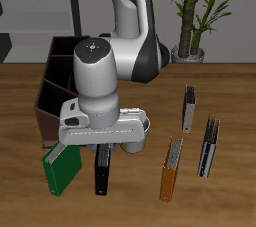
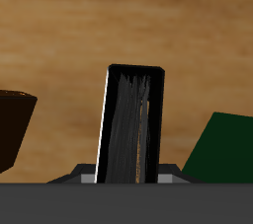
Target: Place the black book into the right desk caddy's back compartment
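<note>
The wooden surface (image 1: 230,91) carries everything here, and the white arm (image 1: 125,21) bends forward over its middle, hiding much of what lies behind it. The right desk caddy (image 1: 55,76), a long dark maroon-brown box, stands at the arm's side toward the back; its dividers show, but the pictures do not reveal whether any section, the back compartment included, holds anything. The arm's wrist block points straight down, with the hand (image 1: 104,151) low over the black book (image 1: 103,169), which stands upright nearer the front edge, in front of the caddy. In the wrist view the black book (image 2: 133,124) fills the centre, its page edges facing the camera; the grey fingers show at the bottom, on either side of it. Just beside it lies the green book (image 1: 60,169), tilted. An orange book (image 1: 171,168) lies farther along, then a dark grey book (image 1: 209,147) and another slim dark one (image 1: 188,108).
</note>
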